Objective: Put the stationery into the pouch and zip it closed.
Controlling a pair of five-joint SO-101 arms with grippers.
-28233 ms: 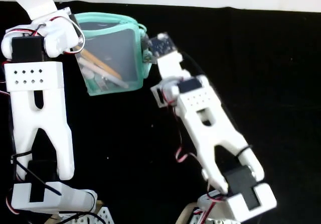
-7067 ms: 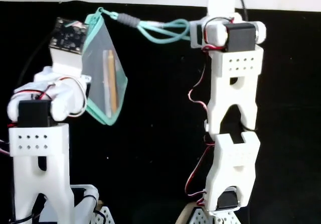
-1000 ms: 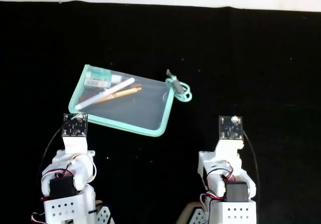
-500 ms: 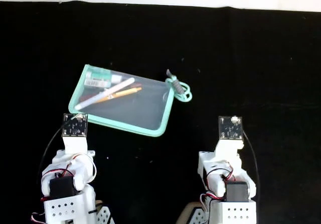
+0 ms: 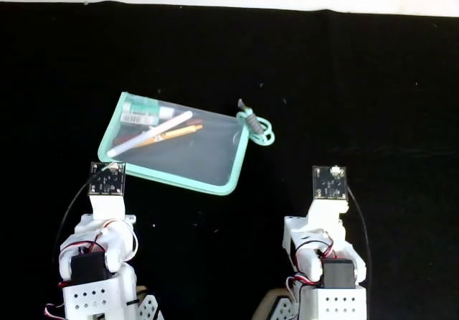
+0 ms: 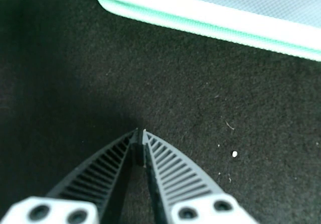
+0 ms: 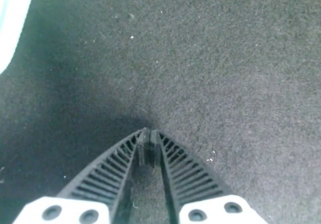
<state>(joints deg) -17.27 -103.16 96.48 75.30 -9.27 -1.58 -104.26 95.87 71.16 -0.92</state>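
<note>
pouch (image 5: 208, 162) at 10 o'clock looks zipped; you just rest left hand (image 6: 140, 133) and right hand (image 7: 149, 132), both pressed together.

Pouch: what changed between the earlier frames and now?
The pouch was let go. Earlier one arm held it up while the other pulled its zipper cord sideways. Now it lies flat on the table with the pens inside. Both arms drew back, and the left gripper and right gripper are shut, empty. Nothing moved in the last second.
</note>
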